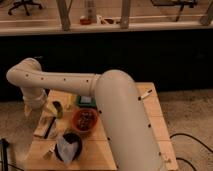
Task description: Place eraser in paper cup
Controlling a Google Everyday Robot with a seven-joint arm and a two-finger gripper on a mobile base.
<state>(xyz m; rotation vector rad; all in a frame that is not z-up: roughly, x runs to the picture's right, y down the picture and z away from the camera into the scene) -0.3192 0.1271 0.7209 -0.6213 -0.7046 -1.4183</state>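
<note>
Tool (33,107) hangs spread open at the left edge of the pale wooden desk (155,120), just beside the small tan paper cup (57,109). Cup's dark inside, can't tell what's in it. The fat white robot arm (120,120) blocks the desk's middle. The reddish-brown bowl (76,123) right of the cup holds dark bits. The dark bowl (75,137) near the front edge holds whitish paper (66,148). A marker (146,94) lies by the back right corner.

High view over arm (117,115), looking down at table (156,117), gripper (42,107) far left
</note>
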